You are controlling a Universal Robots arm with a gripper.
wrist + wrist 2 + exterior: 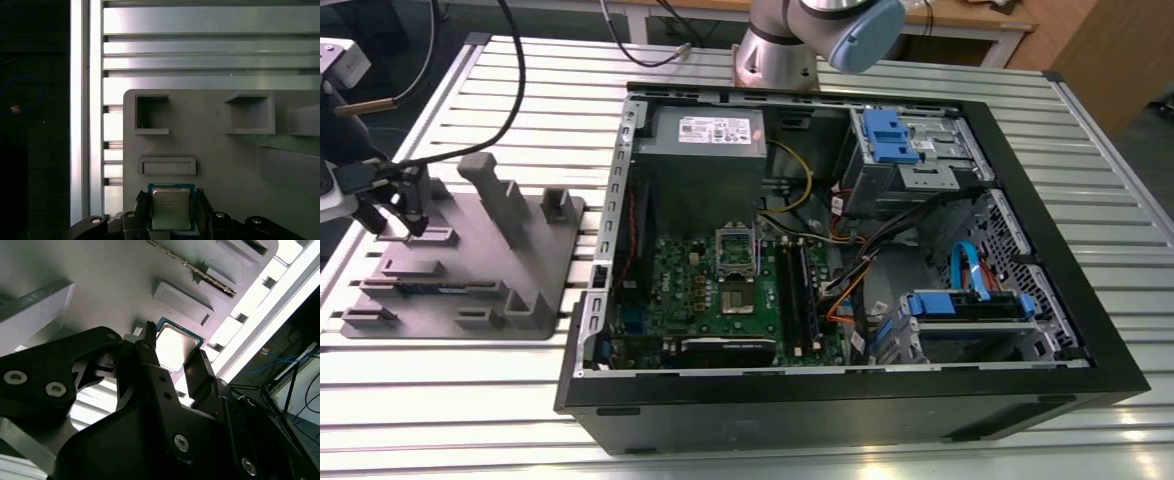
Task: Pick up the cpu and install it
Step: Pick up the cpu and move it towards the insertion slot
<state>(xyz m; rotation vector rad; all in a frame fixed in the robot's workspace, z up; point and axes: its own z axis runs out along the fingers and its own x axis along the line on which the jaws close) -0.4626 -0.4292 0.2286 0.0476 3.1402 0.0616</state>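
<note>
At the grey fixture [454, 270] on the table [480, 390], exterior view's left, my claw [171, 200] pinches the cpu [171, 209] by opposite edges; I judge this grip spares its contact face.

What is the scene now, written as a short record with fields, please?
cpu: held just above the grey fixture, not installed
gripper: low, right at the cpu
computer case: open, on the exterior view's right of the fixture
motherboard: inside the case
table: slatted metal, under both
</note>
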